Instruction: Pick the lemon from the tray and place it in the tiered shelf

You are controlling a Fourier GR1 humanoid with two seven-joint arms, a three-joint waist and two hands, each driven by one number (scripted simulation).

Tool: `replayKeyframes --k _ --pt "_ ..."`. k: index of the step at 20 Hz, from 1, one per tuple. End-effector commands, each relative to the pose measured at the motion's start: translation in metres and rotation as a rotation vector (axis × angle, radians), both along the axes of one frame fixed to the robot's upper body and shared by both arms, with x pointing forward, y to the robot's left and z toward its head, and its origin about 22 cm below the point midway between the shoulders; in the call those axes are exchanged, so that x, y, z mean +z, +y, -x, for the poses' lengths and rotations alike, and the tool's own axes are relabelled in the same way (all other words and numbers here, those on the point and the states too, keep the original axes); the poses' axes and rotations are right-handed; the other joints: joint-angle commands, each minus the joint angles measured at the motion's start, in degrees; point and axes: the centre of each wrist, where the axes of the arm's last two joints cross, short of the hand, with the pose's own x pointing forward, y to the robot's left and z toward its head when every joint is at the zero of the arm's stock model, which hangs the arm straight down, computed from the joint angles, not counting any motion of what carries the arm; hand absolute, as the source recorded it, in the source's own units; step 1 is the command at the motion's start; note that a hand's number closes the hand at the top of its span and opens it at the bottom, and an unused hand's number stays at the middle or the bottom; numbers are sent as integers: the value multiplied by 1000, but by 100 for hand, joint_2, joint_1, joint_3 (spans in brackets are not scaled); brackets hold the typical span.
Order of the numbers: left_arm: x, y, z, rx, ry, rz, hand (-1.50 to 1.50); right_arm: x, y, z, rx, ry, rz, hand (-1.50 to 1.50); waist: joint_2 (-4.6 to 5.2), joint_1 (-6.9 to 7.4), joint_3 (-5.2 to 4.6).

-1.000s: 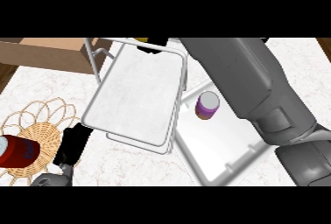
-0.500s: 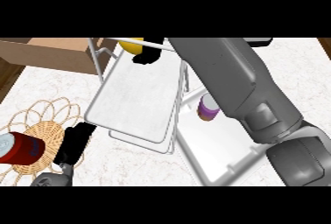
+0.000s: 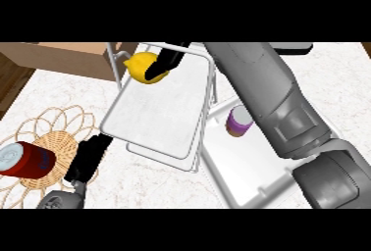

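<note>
At the lower left the left hand [image 3: 85, 161] lies on the counter [image 3: 65, 93] with its fingers straight and relaxed, holding nothing. Just to its left a single red can [image 3: 25, 160] stands upright on a wicker mat [image 3: 51, 147], the can's pale top facing up. Above and well beyond this hand sits one brown box [image 3: 62, 56] at the counter's far edge.

Further right stands the tiered shelf [image 3: 156, 112], one of its kind, its white top panel reaching from just beside the left hand up toward the right hand [image 3: 165, 62]. The one lemon [image 3: 142, 67] is at the far upper end of that panel, near the shelf's wire rail. Its shape reads as nearly round, so its long axis cannot be told for sure; a slight taper seems to point left and slightly up. The right hand's black fingers curl around the lemon's right side, clasping it, so the fruit sits just left of and partly under the fingers.

Below and right of the right hand, under the grey forearm, lies one white tray [image 3: 250, 176]. On it stands a single purple-banded jar [image 3: 239, 121], upright, well apart from the lemon.
</note>
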Motion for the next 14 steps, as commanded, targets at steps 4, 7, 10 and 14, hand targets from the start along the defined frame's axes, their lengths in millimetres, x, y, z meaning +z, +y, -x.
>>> replayKeyframes --k 4,7,10,14 --pt "-6 2 8 22 22 16 0 -8 7 0 -215 121 -311 -150 93 -156 -27" --pt "4 10 1 53 6 4 0 8 -15 -8 -358 91 -380 -150 117 -231 -25" --pt "-7 8 10 45 7 -4 0 25 -62 -20 -509 51 -418 -150 166 -196 -30" --pt "-17 -10 25 48 5 5 0 13 -138 -30 -635 83 -324 -150 171 -198 -25"
